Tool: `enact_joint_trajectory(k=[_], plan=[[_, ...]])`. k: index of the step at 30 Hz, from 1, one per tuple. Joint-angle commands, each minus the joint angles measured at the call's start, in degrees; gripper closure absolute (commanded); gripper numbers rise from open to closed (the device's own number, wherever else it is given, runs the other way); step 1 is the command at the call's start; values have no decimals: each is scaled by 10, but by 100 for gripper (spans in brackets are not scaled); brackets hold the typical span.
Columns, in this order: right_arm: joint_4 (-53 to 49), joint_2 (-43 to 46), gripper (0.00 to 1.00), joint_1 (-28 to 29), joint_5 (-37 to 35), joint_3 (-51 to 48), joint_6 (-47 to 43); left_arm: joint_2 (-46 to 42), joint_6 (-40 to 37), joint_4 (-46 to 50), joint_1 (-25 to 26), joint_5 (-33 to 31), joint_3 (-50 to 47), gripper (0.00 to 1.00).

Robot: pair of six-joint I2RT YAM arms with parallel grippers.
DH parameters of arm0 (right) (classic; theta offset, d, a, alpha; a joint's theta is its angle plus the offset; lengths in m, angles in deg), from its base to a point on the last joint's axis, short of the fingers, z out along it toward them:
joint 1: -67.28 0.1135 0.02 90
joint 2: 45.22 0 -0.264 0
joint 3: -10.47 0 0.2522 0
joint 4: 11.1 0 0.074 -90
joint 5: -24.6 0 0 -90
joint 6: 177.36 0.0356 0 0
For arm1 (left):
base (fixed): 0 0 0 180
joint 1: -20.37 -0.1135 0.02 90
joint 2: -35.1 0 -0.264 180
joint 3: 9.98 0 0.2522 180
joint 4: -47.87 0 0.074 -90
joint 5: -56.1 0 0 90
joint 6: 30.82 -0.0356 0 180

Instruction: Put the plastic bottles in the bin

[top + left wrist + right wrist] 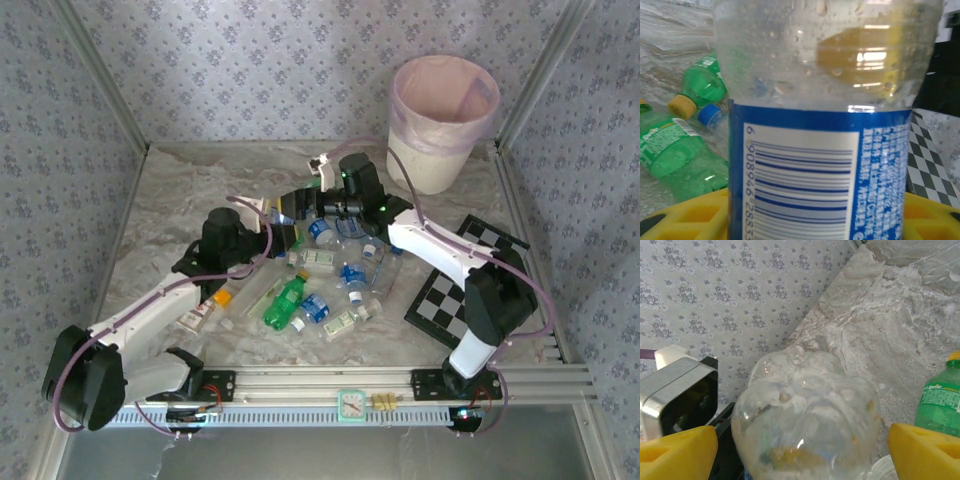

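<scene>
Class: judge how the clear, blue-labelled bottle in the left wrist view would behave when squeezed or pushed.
The clear bottle looks empty, with only droplets inside, so probably light. Thin walls may dent. Its round body would likely roll.

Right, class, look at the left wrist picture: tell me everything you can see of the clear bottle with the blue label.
The blue-labelled bottle is clear plastic with droplets beading inside its upper wall. Its blue wrap label carries a white barcode panel and white print. It stands upright in frame, cap and base cut off, held between the left gripper's yellow fingers.
</scene>
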Motion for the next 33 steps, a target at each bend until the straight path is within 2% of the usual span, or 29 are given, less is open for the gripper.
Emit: enact_joint_trajectory(k=[1,11,15,19,26,30,33], plan=[[14,-4,11,4,17,18,4,-9,-12,-29,6,21,32,45],[13,-12,26,3,16,15,2,0,-16,-28,17,29,41,43],[15,-11,37,2,16,14,3,2,-17,-27,19,28,43,41],[19,-10,49,0,17,12,3,1,-16,-26,20,22,41,33],[14,-6,51,-5,7,7,-1,-3,-15,-24,20,7,37,10],[-10,0,51,-12,-15,9,-13,-5,-15,-21,20,-8,35,7],[-47,10,52,-23,-54,12,-28,-11,-11,-17,20,-51,28,6]])
